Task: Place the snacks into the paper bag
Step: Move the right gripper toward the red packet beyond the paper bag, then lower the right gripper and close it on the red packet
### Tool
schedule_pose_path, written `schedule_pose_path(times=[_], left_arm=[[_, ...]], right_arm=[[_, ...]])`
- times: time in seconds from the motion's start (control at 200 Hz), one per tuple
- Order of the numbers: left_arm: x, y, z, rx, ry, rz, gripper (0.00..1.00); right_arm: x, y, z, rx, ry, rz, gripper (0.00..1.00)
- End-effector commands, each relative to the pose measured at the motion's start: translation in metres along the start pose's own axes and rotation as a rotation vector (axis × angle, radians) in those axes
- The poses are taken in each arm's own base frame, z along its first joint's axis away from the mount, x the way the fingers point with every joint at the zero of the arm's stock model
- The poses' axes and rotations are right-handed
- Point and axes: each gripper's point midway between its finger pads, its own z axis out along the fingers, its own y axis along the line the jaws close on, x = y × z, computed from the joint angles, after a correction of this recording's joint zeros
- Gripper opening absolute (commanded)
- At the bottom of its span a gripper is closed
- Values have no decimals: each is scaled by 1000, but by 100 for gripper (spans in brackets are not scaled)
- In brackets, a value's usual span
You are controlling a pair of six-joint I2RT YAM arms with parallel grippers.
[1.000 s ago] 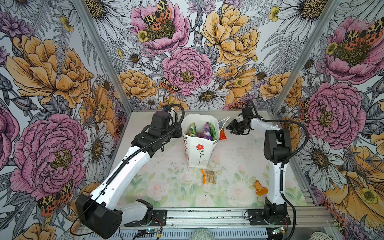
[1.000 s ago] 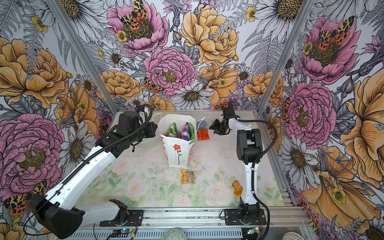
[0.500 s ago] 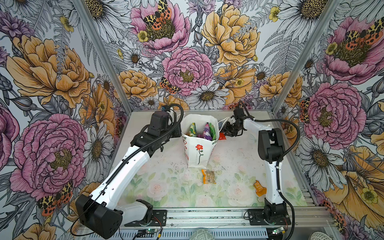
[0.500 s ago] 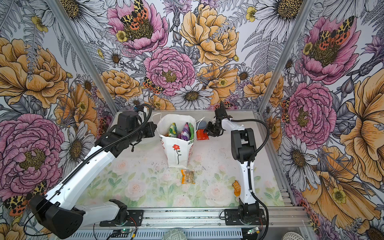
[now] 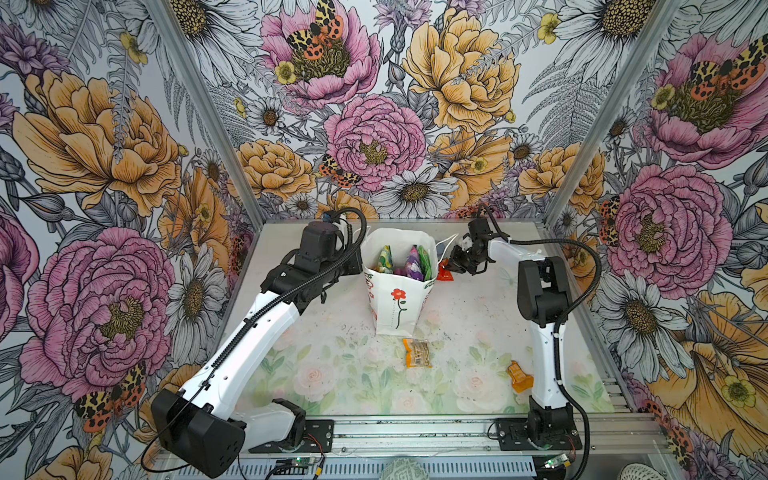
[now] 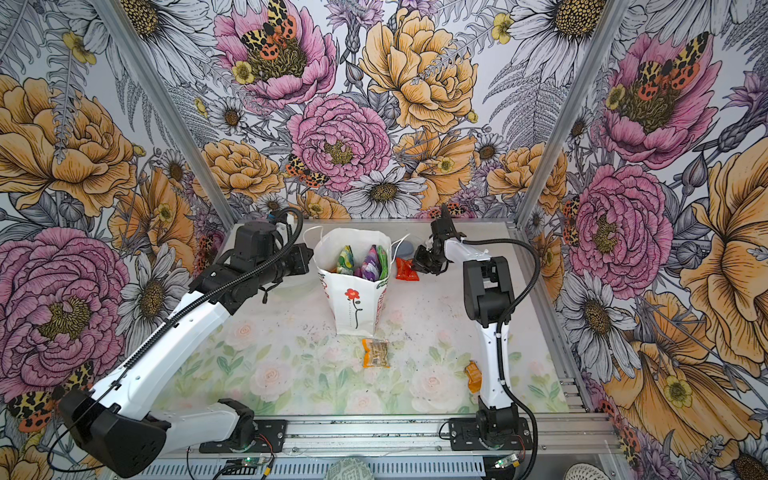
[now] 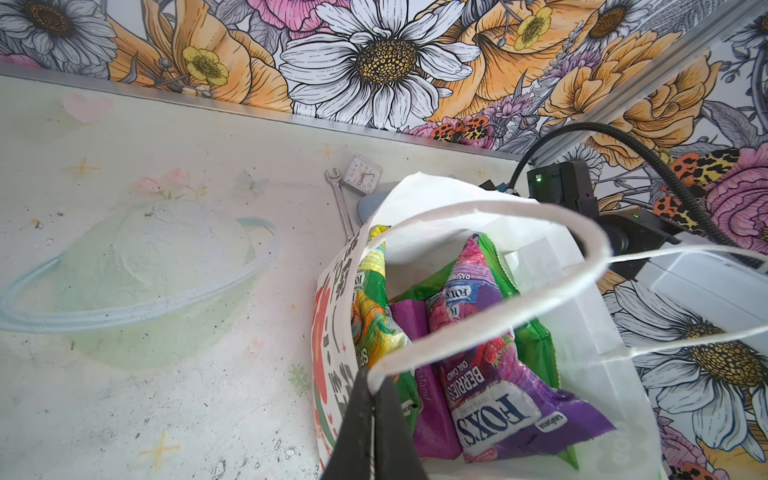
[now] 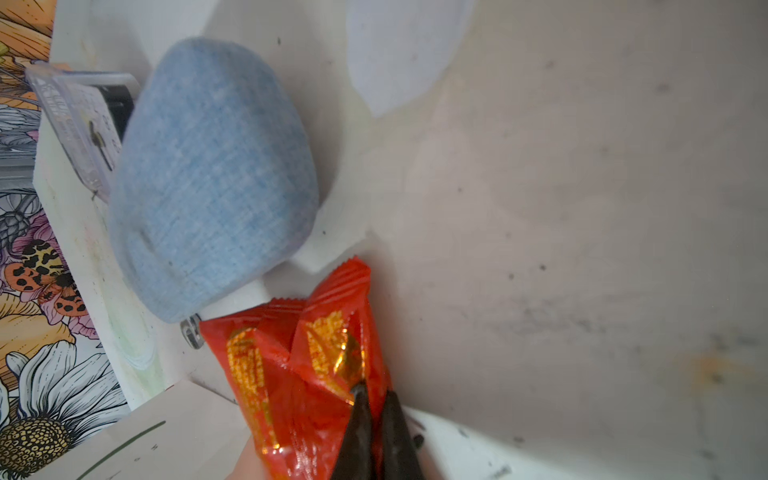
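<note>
Right gripper point(image 8: 374, 395) pinches the light, slippery red packet point(image 8: 291, 374) by a film fold at the paper bag's point(image 5: 395, 307) three o'clock, while the left gripper point(image 7: 374, 395) clamps the cord handle point(image 7: 478, 204)

We get bright, even light, soft shadows, bent edges in both top views, and a foil glint on the red packet point(image 8: 299, 374).

Left arm point(image 5: 266, 324) reaches forward and inward, wrist point(image 5: 318, 249) roughly level. My left jaws are clamped tight on the white cord handle point(image 7: 600, 249). Right arm point(image 5: 542, 332) stands upright with the forearm folded toward centre. My right jaws are pinched closed on the red packet point(image 8: 299, 374).
</note>
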Motion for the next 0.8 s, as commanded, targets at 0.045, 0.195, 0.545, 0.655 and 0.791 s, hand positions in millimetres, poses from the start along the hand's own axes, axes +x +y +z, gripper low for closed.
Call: schedule_pose_path(times=[0.045, 0.195, 0.545, 0.655, 0.791], left_arm=[[-33, -8, -13, 34, -107, -25, 0], [-35, -5, -15, 27, -116, -31, 0], [-33, -6, -13, 33, -108, -33, 0], [-35, -4, -17, 21, -121, -34, 0], [-35, -5, -18, 25, -123, -33, 0]], right_arm=[[11, -4, -21, 43, -24, -5, 0], [20, 2, -45, 6, -61, -2, 0], [39, 22, -118, -59, -155, -38, 0], [46, 39, -143, -87, -163, -72, 0], [49, 54, -174, -83, -216, -105, 0]])
